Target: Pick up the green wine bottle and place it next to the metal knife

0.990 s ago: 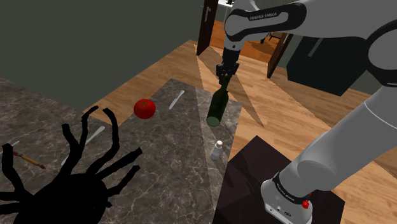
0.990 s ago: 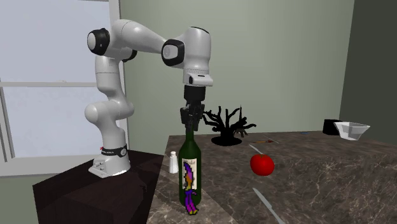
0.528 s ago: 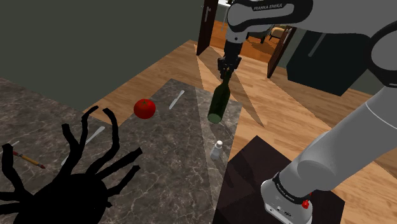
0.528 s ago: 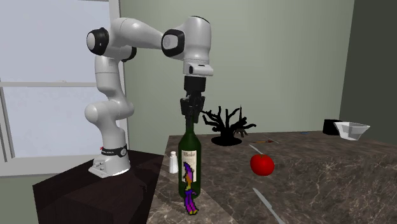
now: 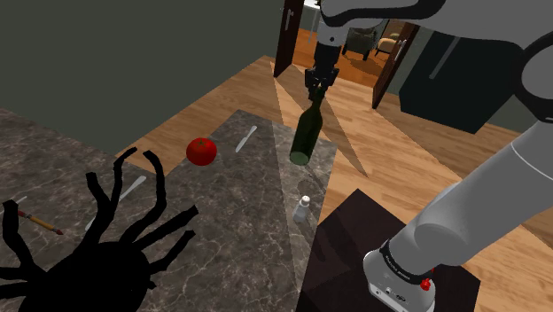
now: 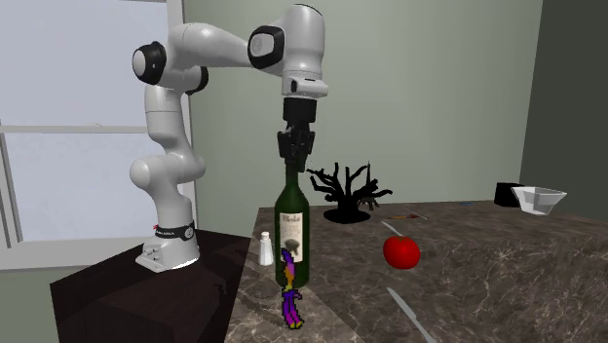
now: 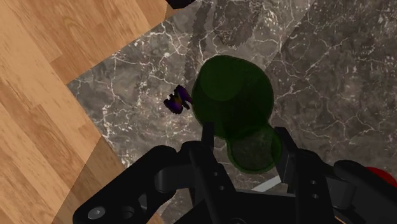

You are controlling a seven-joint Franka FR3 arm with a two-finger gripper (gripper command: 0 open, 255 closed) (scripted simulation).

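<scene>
**Shoulder view.** The jaws are clamped on the neck of the green wine bottle (image 5: 305,137). The bottle hangs below them over the far right corner region of the dark marble tabletop (image 5: 221,213). A grey knife (image 5: 245,138) lies flat on the tabletop to the bottle's left, apart from it. A red fruit (image 5: 201,151) sits further left. A small white shaker (image 5: 303,209) stands nearer the stand (image 5: 354,235).

**Second exterior view.** The bottle (image 6: 292,229) is upright, with its label facing the camera. A small purple object (image 6: 290,307) stands on the tabletop in front of its lower part. The knife (image 6: 409,314) lies to the right, well apart from the bottle.

**Wrist view.** The black fingers (image 7: 205,143) grip the bottle top on both sides. The bottle shoulder (image 7: 232,95) shows beyond them.
</scene>
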